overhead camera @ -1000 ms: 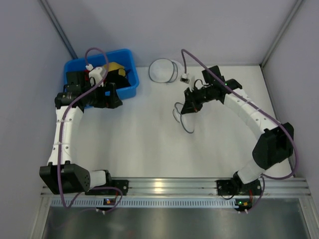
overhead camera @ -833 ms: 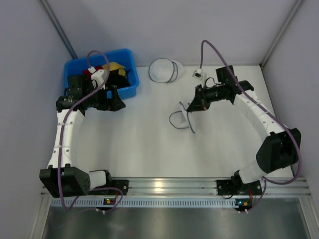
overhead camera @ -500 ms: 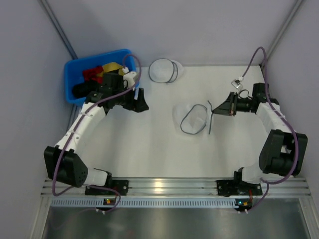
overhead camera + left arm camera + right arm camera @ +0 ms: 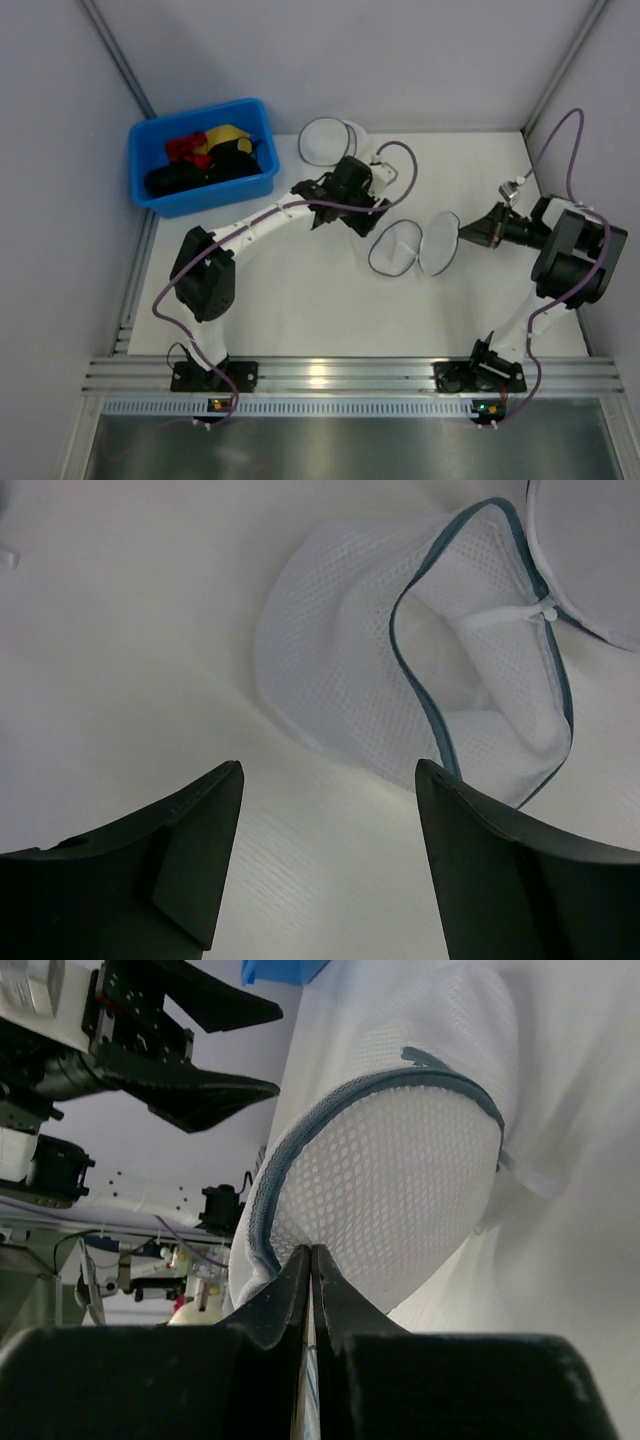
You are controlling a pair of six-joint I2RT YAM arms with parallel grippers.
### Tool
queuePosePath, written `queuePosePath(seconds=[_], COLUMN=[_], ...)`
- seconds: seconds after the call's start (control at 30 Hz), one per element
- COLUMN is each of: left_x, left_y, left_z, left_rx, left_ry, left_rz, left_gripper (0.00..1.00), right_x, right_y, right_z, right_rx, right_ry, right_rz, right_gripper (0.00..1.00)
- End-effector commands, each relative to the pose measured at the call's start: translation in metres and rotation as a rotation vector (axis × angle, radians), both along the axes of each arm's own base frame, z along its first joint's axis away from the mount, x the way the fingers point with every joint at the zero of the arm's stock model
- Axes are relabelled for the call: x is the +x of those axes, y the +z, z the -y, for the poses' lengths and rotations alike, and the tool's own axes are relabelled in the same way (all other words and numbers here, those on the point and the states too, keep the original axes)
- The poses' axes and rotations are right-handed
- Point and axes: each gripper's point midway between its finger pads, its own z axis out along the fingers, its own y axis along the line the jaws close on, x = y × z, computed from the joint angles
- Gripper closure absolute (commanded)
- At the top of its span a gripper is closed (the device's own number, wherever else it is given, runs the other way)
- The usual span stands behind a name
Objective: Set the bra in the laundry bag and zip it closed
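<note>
Laundry bag [image 4: 400, 248] lies splayed in two halves on your bench [image 4: 290, 300], right of centre. Your blue bin [image 4: 205, 198] sits at the far left corner, well apart from it. Your right gripper [image 4: 311, 1252], pressed together, pinches the dark rim of the bag's right half and holds that half tilted up. Your left gripper [image 4: 325, 845] hovers spread just beside the left half, apart from the mesh. You'll find the bra [image 4: 175, 181] inside the bin, a dark heap near a red garment [image 4: 185, 148].
</note>
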Motion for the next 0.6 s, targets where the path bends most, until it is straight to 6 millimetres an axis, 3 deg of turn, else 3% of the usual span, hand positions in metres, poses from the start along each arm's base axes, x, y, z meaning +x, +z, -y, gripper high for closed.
queuePosePath(seconds=[0.0, 0.13, 0.3, 0.57], left_x=[0.013, -0.004, -0.011, -0.030], left_y=[0.024, 0.002, -0.026, -0.039], left_z=[0.022, 0.048, 0.056, 0.076], left_rx=[0.092, 0.222, 0.363, 0.368], left_ry=[-0.028, -0.110, -0.173, -0.289], left_rz=[0.210, 0.264, 0.280, 0.240], left_gripper=[0.24, 0.22, 0.21, 0.22], right_x=[-0.005, -0.007, -0.009, -0.010], right_y=[0.038, 0.036, 0.025, 0.025], right_z=[0.009, 0.013, 0.013, 0.026], right_rx=[0.102, 0.103, 0.103, 0.102], right_ry=[-0.087, -0.104, -0.099, -0.148], right_rz=[0.038, 0.032, 0.001, -0.004], right_gripper=[1.00, 1.00, 0.99, 1.00])
